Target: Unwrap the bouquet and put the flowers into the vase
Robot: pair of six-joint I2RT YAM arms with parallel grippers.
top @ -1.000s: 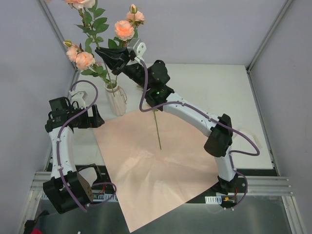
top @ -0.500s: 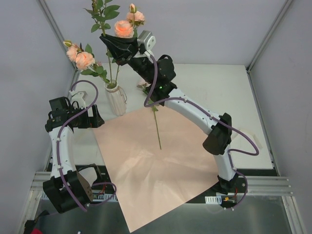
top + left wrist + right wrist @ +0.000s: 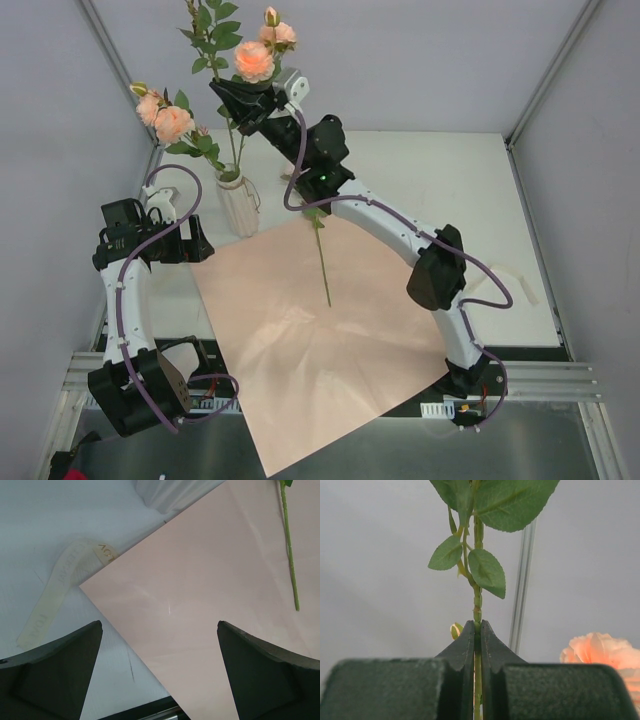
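Observation:
The white vase (image 3: pixel 239 206) stands at the back left and holds a stem with peach roses (image 3: pixel 165 119). Above it, my right gripper (image 3: pixel 228 98) (image 3: pixel 477 626) is shut on the thin green stem (image 3: pixel 477 600) of another flower, held upright, with leaves (image 3: pixel 212 30) above the fingers. That stem runs down toward the vase mouth; I cannot tell whether its end is inside. One more flower stem (image 3: pixel 322 262) (image 3: pixel 289 555) lies on the unwrapped bouquet's flat pink paper (image 3: pixel 320 340) (image 3: pixel 200 605). My left gripper (image 3: pixel 197 241) (image 3: pixel 160 623) hangs open over the paper's left edge, holding nothing.
A cream ribbon (image 3: pixel 59 591) lies on the white table left of the paper. More peach roses (image 3: pixel 256 61) (image 3: pixel 605 652) show beside the right wrist. The grey enclosure walls and a corner post (image 3: pixel 522 580) stand close behind the vase.
My right gripper has shifted slightly right above the vase, bringing the held stem more upright. The left arm has not moved.

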